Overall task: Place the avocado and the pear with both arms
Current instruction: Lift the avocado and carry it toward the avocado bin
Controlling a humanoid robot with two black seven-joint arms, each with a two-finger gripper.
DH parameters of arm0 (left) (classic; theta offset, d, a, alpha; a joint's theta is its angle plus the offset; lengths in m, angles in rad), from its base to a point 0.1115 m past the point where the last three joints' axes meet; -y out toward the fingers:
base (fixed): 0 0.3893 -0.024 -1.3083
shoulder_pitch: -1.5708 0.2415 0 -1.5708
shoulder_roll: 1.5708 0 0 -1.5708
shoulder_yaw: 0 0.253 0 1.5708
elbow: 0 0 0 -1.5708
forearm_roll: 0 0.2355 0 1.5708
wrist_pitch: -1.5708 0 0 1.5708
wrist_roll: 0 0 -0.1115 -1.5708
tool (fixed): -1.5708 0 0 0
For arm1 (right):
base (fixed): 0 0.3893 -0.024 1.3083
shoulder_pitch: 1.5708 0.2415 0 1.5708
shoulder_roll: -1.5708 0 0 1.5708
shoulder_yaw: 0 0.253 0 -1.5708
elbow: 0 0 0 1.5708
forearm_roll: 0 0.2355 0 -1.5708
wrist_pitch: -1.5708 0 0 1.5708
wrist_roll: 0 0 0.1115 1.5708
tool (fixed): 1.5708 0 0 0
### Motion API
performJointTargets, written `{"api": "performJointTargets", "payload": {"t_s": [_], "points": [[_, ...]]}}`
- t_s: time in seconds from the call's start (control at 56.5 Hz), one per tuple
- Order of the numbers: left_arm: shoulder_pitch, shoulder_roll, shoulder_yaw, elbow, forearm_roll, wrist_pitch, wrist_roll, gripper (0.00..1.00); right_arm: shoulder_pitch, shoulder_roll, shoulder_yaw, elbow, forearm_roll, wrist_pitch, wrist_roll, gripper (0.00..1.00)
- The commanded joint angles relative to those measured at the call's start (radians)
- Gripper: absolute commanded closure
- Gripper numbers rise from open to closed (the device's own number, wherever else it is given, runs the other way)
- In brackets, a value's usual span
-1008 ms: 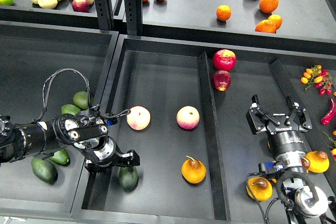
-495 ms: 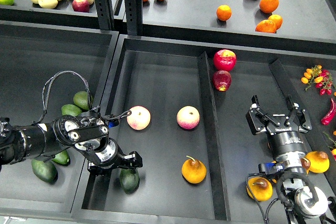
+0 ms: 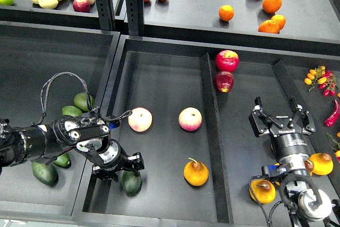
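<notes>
The dark green avocado [image 3: 131,183] lies at the front left of the middle tray [image 3: 159,78]. My left gripper [image 3: 118,166] is right over its far end, with its black fingers spread wider than the fruit; the avocado's top is hidden under it. The orange-yellow pear [image 3: 196,173] with its brown stem sits on the same tray floor, to the right of the avocado and apart from both grippers. My right gripper [image 3: 277,111] is open and empty over the right compartment, its black fingers pointing away from me.
Two pink-yellow apples [image 3: 140,119] [image 3: 190,119] lie mid-tray. Two red apples [image 3: 227,60] sit by the divider [image 3: 210,120]. More pears [image 3: 263,191] [image 3: 321,164] flank my right wrist. Green fruits [image 3: 82,101] fill the left tray. Oranges [image 3: 226,13] are on the shelf, chilli [image 3: 333,112] at right.
My left gripper has shifted slightly right and toward the front, staying over the avocado, which has barely moved. The right arm has not moved.
</notes>
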Motion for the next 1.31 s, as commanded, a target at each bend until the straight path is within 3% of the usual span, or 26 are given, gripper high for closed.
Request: {"api": "performJointTargets", "payload": {"t_s": [0.0,0.407,1.097,1.291], "points": [[0.000,0.000,0.000,0.000,-0.007,0.000,0.000,0.44,0.000,0.000,0.000,-0.001,0.000,0.001,0.001,0.00],[-0.008,0.000,0.002,-0.008,-0.060,0.000,0.000,0.63,0.000,0.000,0.000,-0.001,0.000,0.001,0.001,0.00],[-0.200,0.000,-0.081,-0.022,-0.062,0.000,0.000,0.67,0.000,0.000,-0.011,-0.009,-0.002,0.001,-0.001,0.00],[-0.212,0.127,-0.103,-0.061,-0.060,0.000,0.000,0.67,0.000,0.000,-0.012,-0.004,-0.003,0.001,-0.001,0.00]]}}
